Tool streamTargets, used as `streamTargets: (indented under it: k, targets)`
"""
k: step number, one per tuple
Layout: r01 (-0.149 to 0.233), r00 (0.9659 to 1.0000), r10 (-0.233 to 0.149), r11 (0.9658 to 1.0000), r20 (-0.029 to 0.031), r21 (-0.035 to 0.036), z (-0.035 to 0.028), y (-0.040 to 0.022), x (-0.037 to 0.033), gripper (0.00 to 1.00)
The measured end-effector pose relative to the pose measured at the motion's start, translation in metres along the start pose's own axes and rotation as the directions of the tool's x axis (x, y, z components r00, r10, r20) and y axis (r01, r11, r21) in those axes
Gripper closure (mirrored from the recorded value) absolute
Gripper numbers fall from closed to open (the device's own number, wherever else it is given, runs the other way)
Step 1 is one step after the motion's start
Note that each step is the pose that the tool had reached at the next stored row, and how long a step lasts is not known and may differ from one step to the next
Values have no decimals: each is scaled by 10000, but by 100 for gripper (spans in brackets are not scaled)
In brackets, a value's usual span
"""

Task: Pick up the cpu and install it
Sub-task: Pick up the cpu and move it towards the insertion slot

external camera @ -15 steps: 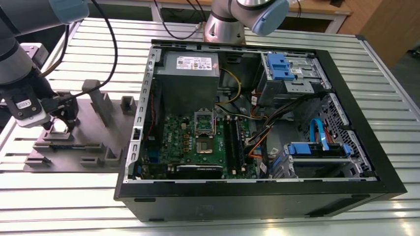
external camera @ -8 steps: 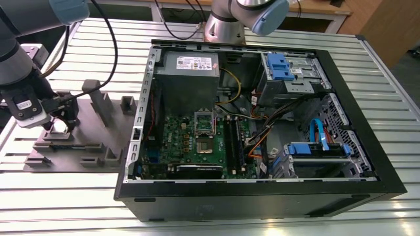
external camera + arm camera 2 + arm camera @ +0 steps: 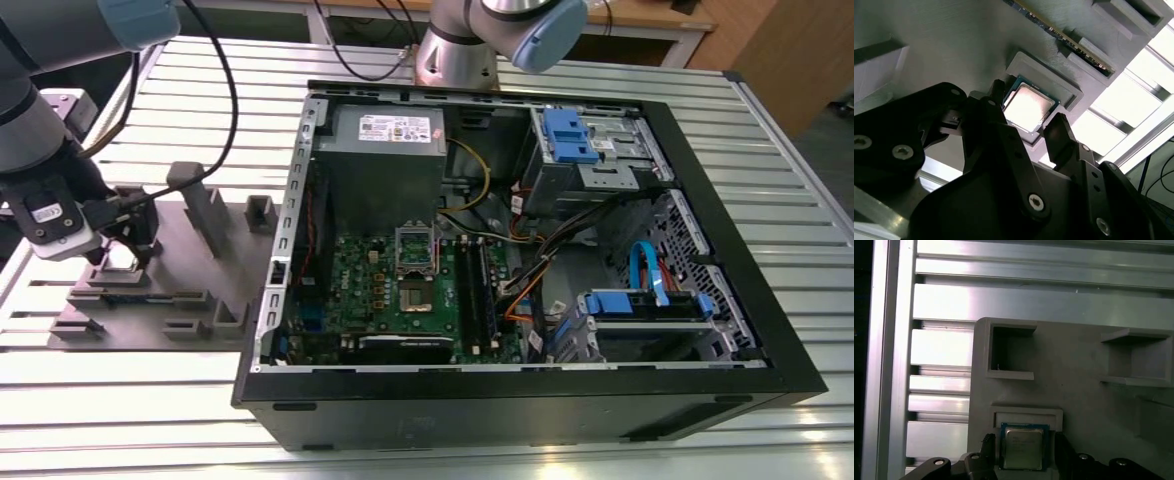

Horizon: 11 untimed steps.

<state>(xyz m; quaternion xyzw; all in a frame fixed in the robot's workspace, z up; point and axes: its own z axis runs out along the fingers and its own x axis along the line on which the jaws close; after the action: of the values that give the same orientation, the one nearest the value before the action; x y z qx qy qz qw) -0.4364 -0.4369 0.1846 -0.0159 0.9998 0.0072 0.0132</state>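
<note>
Here, the slatted metal counter [image 3: 561, 450] carries an open black computer case [image 3: 400, 405] with a green motherboard [image 3: 367, 275] inside. Beside the case, at the exterior view's left, lies a grey plastic tray [image 3: 200, 265] of raised blocks. The arm's gripper [image 3: 118, 262] hangs low over that tray. In both wrist views its fingers [image 3: 1004, 135] stand apart, one on each side of the cpu [image 3: 1024, 448], which lies flat in a square recess of the tray, well apart from the motherboard.
</note>
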Motion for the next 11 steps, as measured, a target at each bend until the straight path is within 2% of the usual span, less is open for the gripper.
streamTargets:
  k: [9, 11]
  targets:
    - [1, 10000, -1, 10000, 1, 2, 12, 0, 2, 41]
    - [139, 9999, -139, 9999, -2, -1, 12, 0, 2, 41]
